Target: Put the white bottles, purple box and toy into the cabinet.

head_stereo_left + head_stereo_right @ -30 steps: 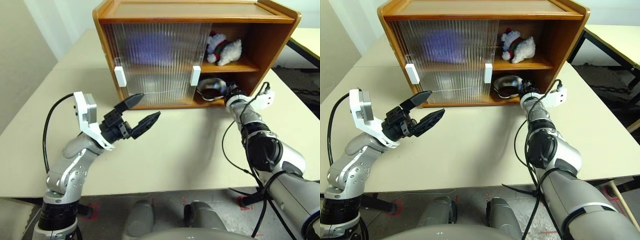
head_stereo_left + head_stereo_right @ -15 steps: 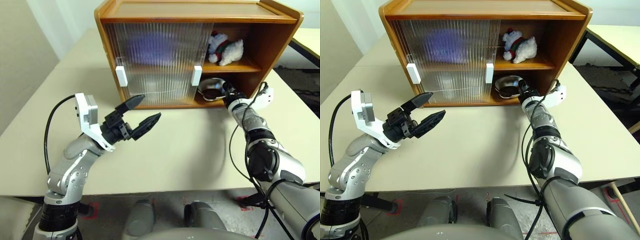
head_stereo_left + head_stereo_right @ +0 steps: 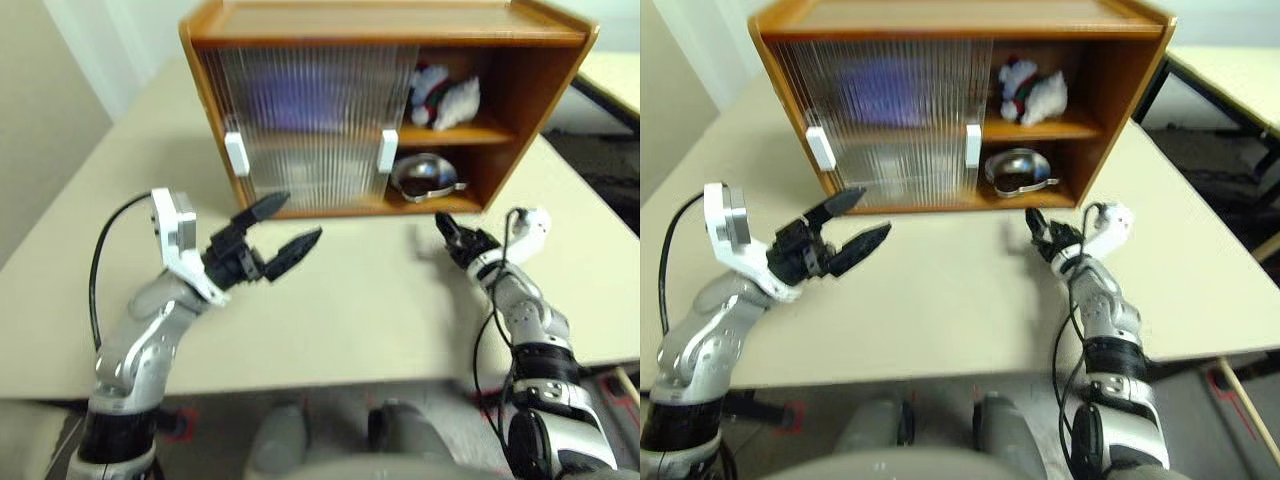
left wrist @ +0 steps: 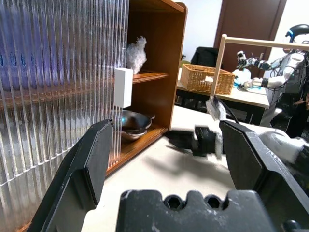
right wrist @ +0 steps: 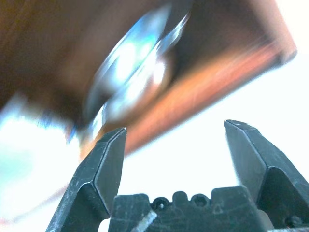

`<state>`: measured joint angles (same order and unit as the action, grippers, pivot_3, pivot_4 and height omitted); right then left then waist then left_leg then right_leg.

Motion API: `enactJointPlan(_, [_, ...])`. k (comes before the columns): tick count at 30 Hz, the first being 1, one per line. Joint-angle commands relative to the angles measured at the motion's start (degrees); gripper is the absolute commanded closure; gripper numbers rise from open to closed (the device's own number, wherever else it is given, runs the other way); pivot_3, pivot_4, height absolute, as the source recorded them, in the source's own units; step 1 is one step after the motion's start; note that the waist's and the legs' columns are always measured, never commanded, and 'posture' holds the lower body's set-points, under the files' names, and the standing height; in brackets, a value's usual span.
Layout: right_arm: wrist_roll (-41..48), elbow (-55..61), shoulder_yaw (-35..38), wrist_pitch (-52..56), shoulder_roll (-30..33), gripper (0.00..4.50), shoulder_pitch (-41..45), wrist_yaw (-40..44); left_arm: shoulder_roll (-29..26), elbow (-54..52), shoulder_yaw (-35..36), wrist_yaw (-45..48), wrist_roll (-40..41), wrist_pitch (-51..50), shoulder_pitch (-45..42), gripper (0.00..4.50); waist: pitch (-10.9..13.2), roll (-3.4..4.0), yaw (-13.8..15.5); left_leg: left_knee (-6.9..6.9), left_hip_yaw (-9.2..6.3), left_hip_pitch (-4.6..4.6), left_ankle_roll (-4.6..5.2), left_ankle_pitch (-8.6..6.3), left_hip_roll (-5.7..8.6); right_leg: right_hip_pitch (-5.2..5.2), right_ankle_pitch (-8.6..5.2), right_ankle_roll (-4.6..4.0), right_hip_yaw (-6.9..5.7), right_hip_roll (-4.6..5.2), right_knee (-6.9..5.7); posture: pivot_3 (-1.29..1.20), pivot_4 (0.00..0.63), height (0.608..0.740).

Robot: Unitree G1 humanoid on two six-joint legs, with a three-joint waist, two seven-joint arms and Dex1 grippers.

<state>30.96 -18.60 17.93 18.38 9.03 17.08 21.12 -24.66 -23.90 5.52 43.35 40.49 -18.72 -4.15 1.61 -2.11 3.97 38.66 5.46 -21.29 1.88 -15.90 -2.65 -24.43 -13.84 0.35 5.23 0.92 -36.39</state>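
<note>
My left gripper (image 3: pixel 279 226) hangs over the table (image 3: pixel 360 300) in front of the cabinet (image 3: pixel 390 20), its two black fingers spread wide with nothing between them. My right gripper (image 3: pixel 1040 228) sits low over the table just in front of the cabinet's open right side, and my right wrist view shows its fingers (image 5: pixel 104 164) wide apart and empty too, looking up at the metal bowl (image 3: pixel 425 177) on the bottom shelf. The toy (image 3: pixel 443 95) already lies on the upper shelf in the open right half, a white plush shape with red and green on it. Behind the ribbed sliding doors (image 3: pixel 310 125), which cover the left half with their white handles (image 3: pixel 388 150) standing far apart, one at each end of the glass front, I can make out a purple blur (image 3: pixel 300 95) on the upper shelf, which I take to be the purple box, so that one seems to be stowed as well. The white bottles I cannot pick out; a pale shape beside the toy may be one, but the ribbed panels hide too much to be sure. The table around my hands holds nothing for me to pick up, so I judge the putting-away nearly or fully finished. What may be left is to slide a door over the open half, if that is wanted.
</note>
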Motion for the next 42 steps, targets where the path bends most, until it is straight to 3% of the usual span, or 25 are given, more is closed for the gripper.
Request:
enactJointPlan(1, [-4.81, 4.56, -6.54, -4.61, 0.94, 0.05, -3.7, 6.34, -0.07, -0.23, -0.29, 0.25, -0.02, -0.15, 0.02, 0.0, 0.01, 0.0, 0.02, -0.02, 0.0, 0.0, 0.0, 0.0, 0.0, 0.01, -0.01, -0.01, 0.0, -0.01, -0.01, 0.26, 0.013, 0.74])
enactJointPlan(4, [-7.06, 7.59, -10.57, -8.83, 2.17, 0.63, -5.73, 11.77, -0.12, -0.07, -0.12, 0.26, -0.1, -0.04, -0.04, 0.0, 0.07, 0.09, 0.19, 0.0, -0.04, 0.04, 0.0, 0.0, 0.0, 0.0, -0.03, -0.03, -0.06, -0.02, -0.01, 0.26, 0.011, 0.74])
enactJointPlan(14, [-7.93, 14.96, -18.48, -18.63, 3.53, 4.47, -2.98, 26.43, -0.52, 0.41, 0.69, 0.61, -0.34, 0.67, 0.32, 0.0, 0.08, 0.07, 0.48, 0.03, -0.07, 0.04, 0.0, 0.0, 0.02, -0.01, -0.03, 0.0, -0.11, -0.01, 0.0, 0.27, 0.0, 0.74])
enactJointPlan(17, [-8.3, 15.5, -20.12, -18.69, 3.23, 4.47, -1.33, 27.14, -0.43, 0.52, 0.6, 0.61, -0.47, 0.8, 0.25, 0.0, 0.07, 0.05, 0.57, 0.03, -0.07, 0.04, 0.0, 0.0, 0.02, -0.01, -0.03, -0.01, -0.12, -0.01, 0.0, 0.27, 0.0, 0.74])
enactJointPlan(27, [-7.82, 10.16, -19.53, -10.11, -2.02, 4.47, 9.26, 18.65, -0.56, 0.2, 0.56, 0.51, -0.59, 0.92, 0.32, 0.0, 0.02, -0.03, 1.77, 0.03, -0.06, 0.05, -0.04, -0.02, 0.01, -0.06, 0.11, -0.29, -0.17, 0.0, -0.04, 0.28, 0.0, 0.74])
enactJointPlan(42, [-10.54, 0.74, -14.67, -12.72, -2.31, 4.47, 16.47, 9.65, -0.54, -0.18, 0.34, 0.05, -0.44, 0.41, 0.35, 0.0, 0.01, -0.04, 2.83, 0.02, -0.02, -0.01, -0.1, -0.05, 0.01, -0.13, 0.11, -0.32, -0.19, 0.01, -0.04, 0.28, 0.0, 0.74])
